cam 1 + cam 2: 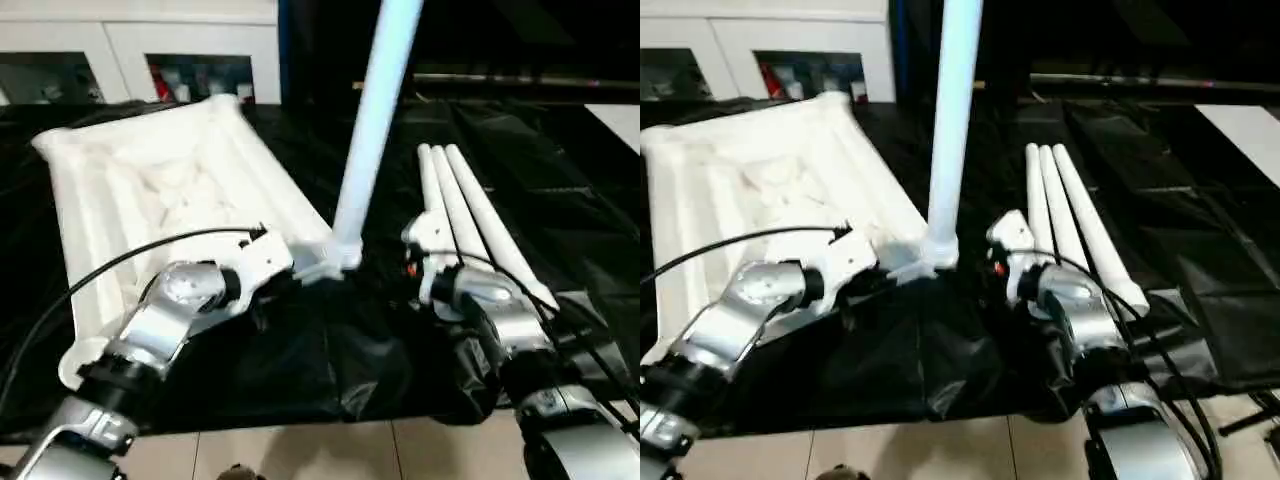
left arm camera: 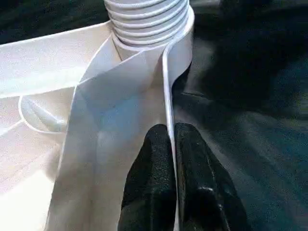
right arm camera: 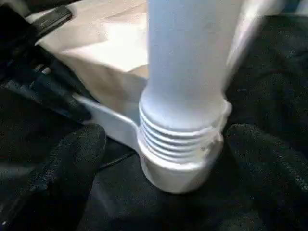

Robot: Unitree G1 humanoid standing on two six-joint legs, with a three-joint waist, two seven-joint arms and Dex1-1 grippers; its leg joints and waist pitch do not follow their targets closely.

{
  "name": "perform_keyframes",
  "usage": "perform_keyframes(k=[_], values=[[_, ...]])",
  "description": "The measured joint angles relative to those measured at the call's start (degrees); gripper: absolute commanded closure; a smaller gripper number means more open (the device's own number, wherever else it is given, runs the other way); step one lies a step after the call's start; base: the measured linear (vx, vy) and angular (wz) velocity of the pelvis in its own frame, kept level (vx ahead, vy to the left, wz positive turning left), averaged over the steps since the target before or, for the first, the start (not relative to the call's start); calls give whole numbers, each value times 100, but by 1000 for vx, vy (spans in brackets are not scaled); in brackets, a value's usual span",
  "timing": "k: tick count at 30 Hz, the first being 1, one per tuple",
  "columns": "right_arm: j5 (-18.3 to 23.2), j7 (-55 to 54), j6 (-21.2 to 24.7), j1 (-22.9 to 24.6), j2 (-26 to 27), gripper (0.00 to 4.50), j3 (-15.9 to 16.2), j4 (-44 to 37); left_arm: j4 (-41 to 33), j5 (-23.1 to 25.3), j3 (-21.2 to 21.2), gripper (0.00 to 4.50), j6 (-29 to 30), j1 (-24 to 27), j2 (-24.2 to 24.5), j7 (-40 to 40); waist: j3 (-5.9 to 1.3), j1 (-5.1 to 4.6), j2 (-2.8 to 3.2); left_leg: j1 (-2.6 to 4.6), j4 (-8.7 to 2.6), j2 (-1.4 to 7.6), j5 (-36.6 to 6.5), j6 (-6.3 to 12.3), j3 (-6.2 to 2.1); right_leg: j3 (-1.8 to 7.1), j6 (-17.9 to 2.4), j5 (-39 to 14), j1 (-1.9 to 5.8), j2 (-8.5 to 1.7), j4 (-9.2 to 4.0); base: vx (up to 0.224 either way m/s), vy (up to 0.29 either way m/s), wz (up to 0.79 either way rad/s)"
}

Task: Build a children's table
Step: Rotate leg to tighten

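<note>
The white plastic rectangular tabletop (image 1: 150, 190) lies upside down on the black cloth-covered work table (image 1: 560, 200), its ribbed underside facing up. At its near right corner socket (image 3: 175, 168), one long white tubular leg (image 1: 375, 120) stands upright with its threaded end seated in the socket. Three more white tubular legs (image 1: 465, 215) lie side by side on the cloth to the right of the tabletop, well apart from it.

The left gripper (image 2: 173, 178) is clenched on the thin rim of the tabletop (image 2: 166, 96) just beside the socket, one black finger on each side of the wall. The right gripper (image 3: 163, 159) is released: its two black fingers (image 3: 72, 159) stand wide apart on either side of the upright leg's threaded base, not touching it.

Behind the work table stand white cabinets (image 1: 130, 45) with open shelves. No brand, label or writing can be read anywhere.
</note>
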Motion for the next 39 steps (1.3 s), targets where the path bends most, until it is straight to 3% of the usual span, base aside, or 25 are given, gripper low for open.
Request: perform_keyframes(k=[8,18,25,39], values=[[-110,247,73,49,-145,4,142,-406,5,-99,-101,450,-269,11,87,-656,11,1,-19,2,33,1,-16,-30,2,4,6,11,14,-9,15,0,0,0],[-102,375,139,72,-145,4,162,-556,37,-149,-98,450,-370,20,158,-827,12,-6,-22,2,34,2,3,-1,2,3,7,12,14,-8,20,0,0,0],[-105,372,139,72,-83,75,207,-556,61,-145,-92,450,-400,19,158,-829,12,-8,-23,4,40,3,3,-1,2,3,7,12,14,-9,27,0,0,0],[-184,309,96,71,-49,171,240,-416,83,-142,-92,450,-407,18,164,-840,10,-6,-25,4,52,3,3,-1,1,4,7,12,14,-9,39,0,0,0]])
